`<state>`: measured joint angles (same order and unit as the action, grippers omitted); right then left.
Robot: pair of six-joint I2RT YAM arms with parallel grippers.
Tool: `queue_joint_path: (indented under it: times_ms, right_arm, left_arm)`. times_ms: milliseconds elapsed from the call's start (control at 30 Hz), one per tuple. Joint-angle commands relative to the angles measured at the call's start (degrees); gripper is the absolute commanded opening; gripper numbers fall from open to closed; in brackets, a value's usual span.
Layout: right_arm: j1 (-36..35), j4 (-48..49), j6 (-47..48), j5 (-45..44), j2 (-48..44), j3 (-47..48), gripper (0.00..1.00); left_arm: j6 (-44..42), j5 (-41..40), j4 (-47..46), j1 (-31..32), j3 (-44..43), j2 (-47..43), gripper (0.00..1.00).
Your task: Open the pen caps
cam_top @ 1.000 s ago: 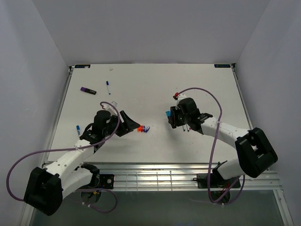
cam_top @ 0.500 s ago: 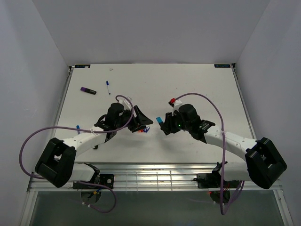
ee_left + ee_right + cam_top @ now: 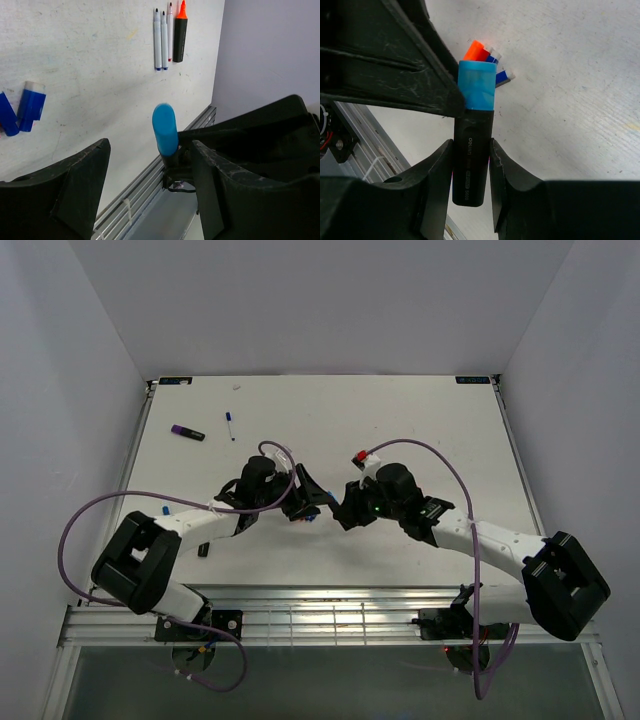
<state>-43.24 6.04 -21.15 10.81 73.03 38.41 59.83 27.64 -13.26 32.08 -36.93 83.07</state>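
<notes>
My right gripper is shut on a black highlighter body that carries a chunky blue cap. It holds the highlighter above the table, cap pointing at my left gripper. My left gripper is open, and the blue cap stands between its fingers, nearer the right finger. In the top view the two grippers meet at mid table, the left and the right. Loose caps lie on the table below: an orange one and blue ones.
Three thin white pens and an orange-tipped black highlighter lie side by side with no caps. A purple-capped highlighter and a slim pen lie at the far left. The metal rail runs along the near edge.
Both arms have swung toward the middle. My right gripper brought the blue-capped highlighter left, and my open left gripper moved right until its fingers flank the cap.
</notes>
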Motion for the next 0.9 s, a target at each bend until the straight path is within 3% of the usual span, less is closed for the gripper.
queue_joint_path:
  times_ms: [0, 133, 467, 700, 867]
  right_arm:
    - [-0.9, 3.5, -0.8, 1.4, -0.3, -0.2, 0.08]
    - [-1.5, 3.5, -0.9, 1.7, -0.1, 0.0, 0.08]
    - [-1.9, 3.9, -0.8, 0.0, 0.4, -0.2, 0.08]
    - [-2.3, 4.2, -1.3, -1.3, 1.0, 0.5, 0.08]
    - [-2.5, 4.2, -1.2, -1.7, 1.1, 0.7, 0.08]
  left_arm:
    - [0.2, 1.5, -2.1, 0.2, -3.8, 1.9, 0.76]
    - [1.0, 1.9, -3.0, 0.2, -5.1, 3.7, 0.74]
    - [1.6, 1.9, -3.7, 0.2, -4.7, 4.0, 0.47]
    - [1.9, 1.9, -4.1, 0.2, -3.9, 3.8, 0.41]
    - [1.8, 2.4, -4.3, 0.2, -4.1, 3.9, 0.21]
